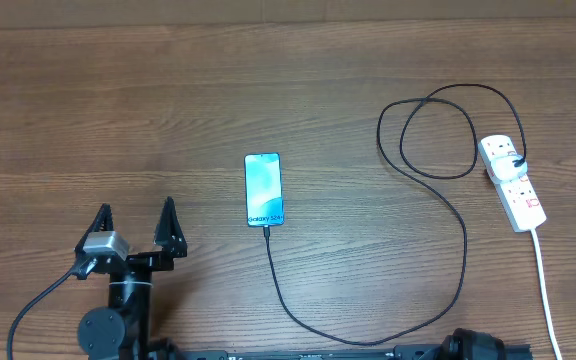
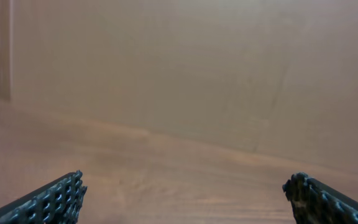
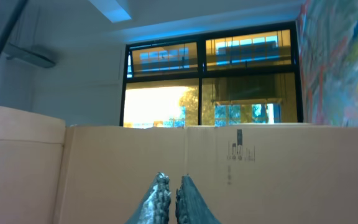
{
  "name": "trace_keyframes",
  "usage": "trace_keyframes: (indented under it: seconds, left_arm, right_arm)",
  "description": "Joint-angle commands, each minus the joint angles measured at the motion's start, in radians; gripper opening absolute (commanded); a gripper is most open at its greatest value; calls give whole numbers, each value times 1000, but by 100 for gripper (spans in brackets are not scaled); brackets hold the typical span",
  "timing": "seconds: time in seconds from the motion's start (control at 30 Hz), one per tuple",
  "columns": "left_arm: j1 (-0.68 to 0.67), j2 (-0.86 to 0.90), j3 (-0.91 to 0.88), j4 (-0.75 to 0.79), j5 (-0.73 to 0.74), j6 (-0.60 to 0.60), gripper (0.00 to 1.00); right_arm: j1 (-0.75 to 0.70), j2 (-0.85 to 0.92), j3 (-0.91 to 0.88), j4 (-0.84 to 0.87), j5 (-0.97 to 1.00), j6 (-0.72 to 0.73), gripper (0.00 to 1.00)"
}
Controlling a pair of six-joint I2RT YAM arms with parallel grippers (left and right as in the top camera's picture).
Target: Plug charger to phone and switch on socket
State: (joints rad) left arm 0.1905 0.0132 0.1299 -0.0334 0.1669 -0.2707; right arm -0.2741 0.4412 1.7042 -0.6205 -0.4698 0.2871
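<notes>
Phone (image 1: 264,189) lies face up about mid-table (image 1: 88,100), screen lit pale blue, long sides running from the far edge to the near edge. Charger (image 1: 464,262) tip meets the phone's near short edge; whether it is fully seated, cannot tell. From there the black cable runs toward the near edge, sweeps right, climbs, and makes a loop near the far right corner before reaching a white plug in the socket (image 1: 513,183). Socket sits close to the right edge, its white cord (image 1: 546,290) trailing to the near edge. Rocker positions too small to read.

Left gripper (image 1: 136,210) by the near left corner, fingers spread wide, nothing between them. Right gripper (image 3: 173,180) aimed upward at a cardboard wall (image 3: 278,174), fingers all but touching, holding nothing.
</notes>
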Motion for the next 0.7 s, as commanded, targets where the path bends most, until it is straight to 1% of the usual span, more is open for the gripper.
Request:
trace_keyframes:
  seconds: [0.0,0.2,0.27,0.37,0.47,0.6,0.67]
  left_arm:
    - [5,-8,-61,29,-47,-56,99]
    - [5,-9,-126,6,-44,-76,100]
    - [5,-6,-125,-39,-67,-77,100]
    - [5,2,-125,-37,-75,-77,99]
    - [5,10,-125,-37,-77,-77,100]
    - [5,10,-125,-37,-77,-77,100]
    - [5,10,-125,-37,-77,-77,100]
  right_arm:
    - [5,-12,-1,10,10,-8,8]
    - [4,-13,-1,47,9,-8,8]
    - [4,-14,-1,56,10,-8,11]
    - [4,-26,-3,69,10,-8,12]
    - [3,-64,-11,71,21,-8,12]
    - [4,-151,-60,78,93,-8,12]
    - [14,-187,-83,78,110,-7,10]
